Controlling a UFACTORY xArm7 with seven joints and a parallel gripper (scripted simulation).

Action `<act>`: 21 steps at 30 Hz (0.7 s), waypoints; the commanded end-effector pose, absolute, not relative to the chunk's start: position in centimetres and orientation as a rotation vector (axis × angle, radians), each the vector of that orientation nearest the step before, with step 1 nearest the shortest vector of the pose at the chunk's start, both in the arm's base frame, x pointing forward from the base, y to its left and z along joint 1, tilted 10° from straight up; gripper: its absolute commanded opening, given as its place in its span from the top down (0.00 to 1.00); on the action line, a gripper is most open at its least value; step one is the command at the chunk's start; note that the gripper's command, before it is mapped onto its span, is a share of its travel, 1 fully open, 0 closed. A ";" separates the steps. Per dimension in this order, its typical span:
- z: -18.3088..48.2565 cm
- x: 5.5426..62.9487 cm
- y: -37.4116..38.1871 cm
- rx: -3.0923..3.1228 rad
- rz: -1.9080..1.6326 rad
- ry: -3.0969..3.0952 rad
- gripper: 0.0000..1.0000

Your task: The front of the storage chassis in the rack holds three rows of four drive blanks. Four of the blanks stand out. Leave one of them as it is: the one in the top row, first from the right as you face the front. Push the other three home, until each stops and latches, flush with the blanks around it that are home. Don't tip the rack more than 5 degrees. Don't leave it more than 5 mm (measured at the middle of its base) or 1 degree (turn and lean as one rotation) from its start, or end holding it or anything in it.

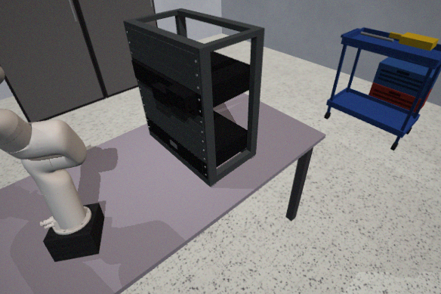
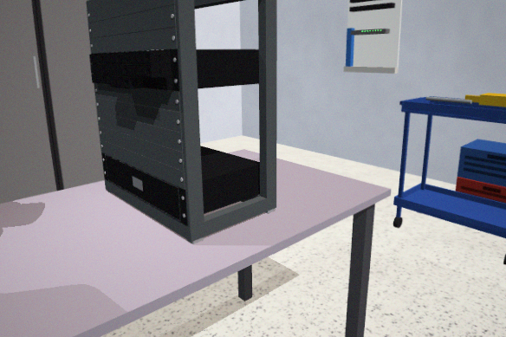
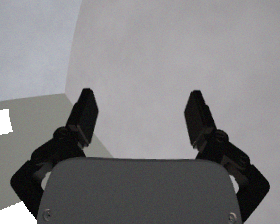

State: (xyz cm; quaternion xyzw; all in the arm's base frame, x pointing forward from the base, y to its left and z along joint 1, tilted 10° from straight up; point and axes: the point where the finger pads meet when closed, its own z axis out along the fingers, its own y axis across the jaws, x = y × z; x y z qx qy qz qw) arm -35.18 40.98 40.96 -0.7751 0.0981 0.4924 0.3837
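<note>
The dark grey rack (image 1: 194, 91) stands upright on the purple table; it also shows in the exterior view (image 2: 182, 105). A black chassis (image 1: 166, 89) sits in its upper middle (image 2: 132, 70). Its front is too dark to tell the drive blanks apart. A second black unit with a small grey label (image 1: 174, 144) sits at the bottom (image 2: 139, 183). My gripper (image 3: 141, 100) is open and empty in the wrist view, facing only plain grey wall. It is out of the top and exterior views. My arm (image 1: 41, 144) rises at the table's left, far from the rack.
My black base (image 1: 75, 233) is at the table's front left. Grey cabinets (image 1: 57, 31) stand behind the rack. A blue cart (image 1: 381, 84) stands on the floor to the right. The table's edge runs close behind the rack's right side.
</note>
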 end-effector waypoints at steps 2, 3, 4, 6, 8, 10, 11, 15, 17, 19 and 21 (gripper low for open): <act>43.1 -30.1 43.0 -1.864 1.278 0.404 0.00; 43.6 -28.9 43.3 -1.838 1.282 0.438 0.00; 44.0 -27.7 43.7 -1.811 1.286 0.472 0.00; 44.8 -25.3 44.3 -1.757 1.295 0.538 0.00; 45.5 -22.9 44.7 -1.701 1.302 0.601 0.00; 45.5 -22.9 44.7 -1.701 1.302 0.601 0.00; 45.8 -21.7 44.9 -1.673 1.306 0.631 0.00; 47.1 -17.0 45.4 -1.556 1.321 0.746 0.00; 47.6 -14.6 45.4 -1.496 1.327 0.799 0.00; 48.1 -12.3 45.4 -1.435 1.334 0.850 0.00; 48.6 -10.0 45.2 -1.374 1.340 0.898 0.00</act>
